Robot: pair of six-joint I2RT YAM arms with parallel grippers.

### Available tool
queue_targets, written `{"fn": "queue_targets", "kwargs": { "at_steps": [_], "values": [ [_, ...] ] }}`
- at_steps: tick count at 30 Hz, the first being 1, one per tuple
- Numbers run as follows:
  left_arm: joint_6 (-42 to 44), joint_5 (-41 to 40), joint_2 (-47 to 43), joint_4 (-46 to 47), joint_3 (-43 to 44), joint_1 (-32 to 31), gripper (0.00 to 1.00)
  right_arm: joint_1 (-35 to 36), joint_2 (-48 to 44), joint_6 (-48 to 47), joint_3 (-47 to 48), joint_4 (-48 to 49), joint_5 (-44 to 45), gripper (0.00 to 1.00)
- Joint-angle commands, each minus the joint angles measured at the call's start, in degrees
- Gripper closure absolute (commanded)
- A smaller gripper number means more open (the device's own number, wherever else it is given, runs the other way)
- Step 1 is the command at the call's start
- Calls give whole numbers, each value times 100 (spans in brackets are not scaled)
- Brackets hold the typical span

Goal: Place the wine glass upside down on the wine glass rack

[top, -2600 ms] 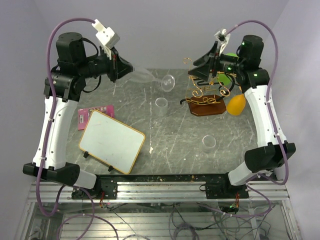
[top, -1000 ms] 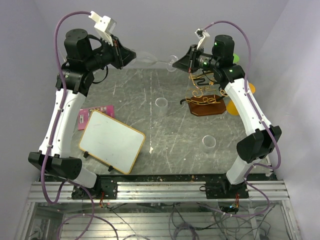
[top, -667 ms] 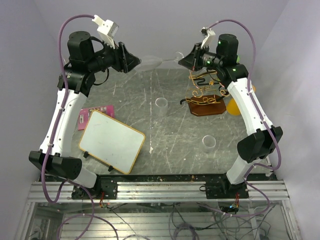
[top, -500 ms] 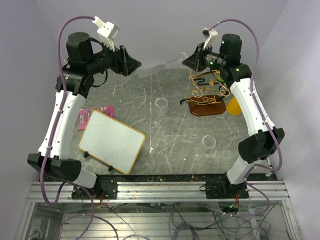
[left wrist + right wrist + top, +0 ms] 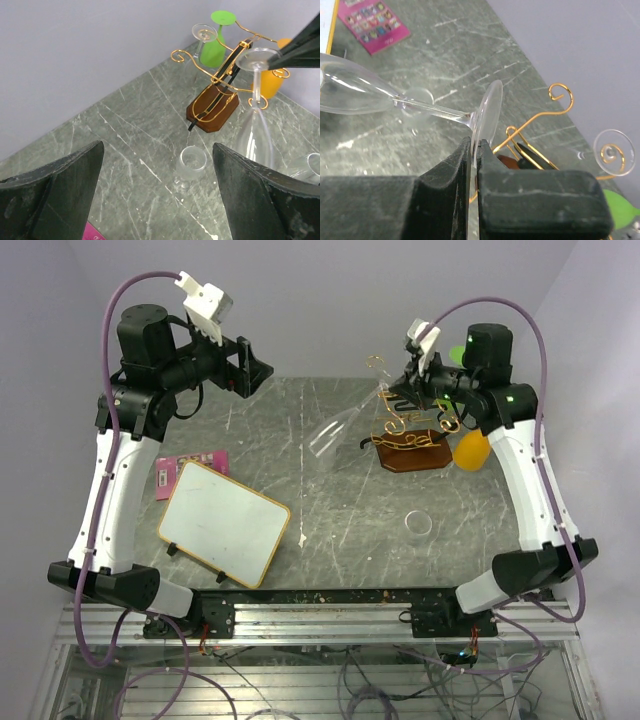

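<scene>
Our right claw point(image 5: 474, 148) pinches wine glass point(image 5: 338, 430) by foot rim, bowl hanging down, just left of wine glass rack point(image 5: 412, 453). Our left claw point(image 5: 250, 368) gapes empty, well left of rack. Inversion done, we judge; hooking foot onto rack remains.

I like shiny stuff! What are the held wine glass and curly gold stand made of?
Wine glass: clear glass, maybe plastic; the table shows through it. Wine glass rack: thin shiny gold wire, likely metal; base looks like reddish-brown wood.
</scene>
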Motion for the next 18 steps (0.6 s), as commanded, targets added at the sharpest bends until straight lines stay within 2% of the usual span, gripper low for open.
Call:
{"fn": "queue_targets", "kwargs": {
  "at_steps": [1,9,18],
  "values": [
    [37,-125,1,-80,133,49,0,-53,-398,-1529,-2,-991,-159,100],
    [-33,42,110,124,-48,50,3,-168,-898,-2382,-107,-1755,377,100],
    [42,48,215,107,-27,53,4,-277,-1261,-3050,-364,-1970,1743,100]
  ]
}}
